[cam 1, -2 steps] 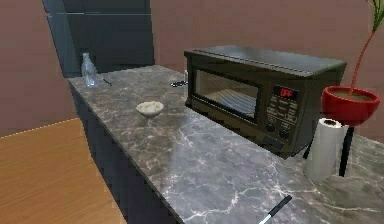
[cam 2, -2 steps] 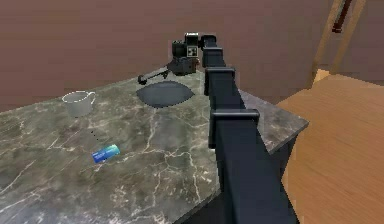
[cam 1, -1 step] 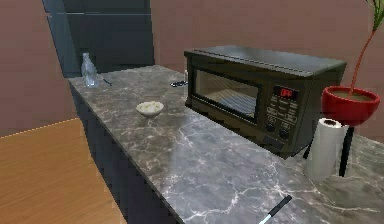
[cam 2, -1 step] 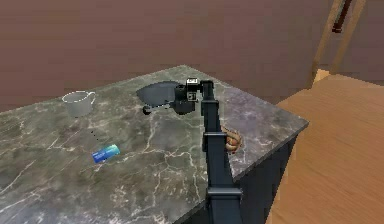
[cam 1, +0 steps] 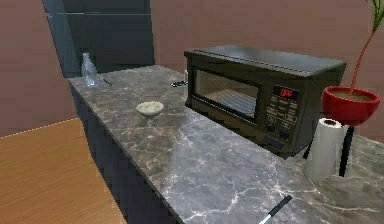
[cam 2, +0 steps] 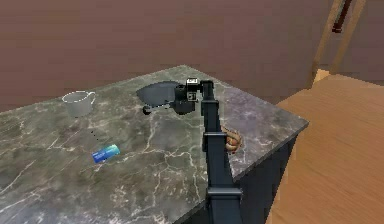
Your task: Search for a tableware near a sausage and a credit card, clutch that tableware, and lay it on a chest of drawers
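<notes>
In the arm side view, a clear glassy cup (cam 2: pixel 78 97) stands on the dark marble counter (cam 2: pixel 60 180) toward the far left. A small blue card (cam 2: pixel 106 153) lies flat nearer the middle. A brownish curled thing (cam 2: pixel 233 141), perhaps the sausage, lies right beside the arm bar (cam 2: pixel 215 160). The gripper (cam 2: pixel 158 103) reaches left over the counter, well right of the cup. Its far end merges with a dark patch, so I cannot tell whether it holds anything.
In the forward view, a black microwave (cam 1: pixel 255 95) stands on the counter (cam 1: pixel 200 160). Around it are a small pale bowl (cam 1: pixel 150 107), a clear bottle (cam 1: pixel 88 68), a red plant pot (cam 1: pixel 350 101), a paper towel roll (cam 1: pixel 324 148) and a dark utensil (cam 1: pixel 275 210). Wooden floor (cam 2: pixel 340 140) lies beyond the counter's edge.
</notes>
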Available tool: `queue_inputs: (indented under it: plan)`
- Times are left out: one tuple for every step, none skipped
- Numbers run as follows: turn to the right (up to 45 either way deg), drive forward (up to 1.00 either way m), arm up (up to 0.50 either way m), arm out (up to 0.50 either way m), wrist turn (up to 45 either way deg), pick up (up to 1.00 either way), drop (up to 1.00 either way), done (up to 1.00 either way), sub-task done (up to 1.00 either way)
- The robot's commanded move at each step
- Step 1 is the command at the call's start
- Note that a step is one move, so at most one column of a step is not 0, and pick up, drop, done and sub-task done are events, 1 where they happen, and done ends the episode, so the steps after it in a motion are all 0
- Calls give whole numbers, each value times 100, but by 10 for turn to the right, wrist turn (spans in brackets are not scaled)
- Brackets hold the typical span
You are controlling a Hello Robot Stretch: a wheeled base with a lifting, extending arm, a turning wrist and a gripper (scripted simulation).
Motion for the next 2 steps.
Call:
queue_inputs:
  plan:
    - [0,0,10,0,0,0,0,0,0]
    - [0,0,4,0,0,0,0,0,0]
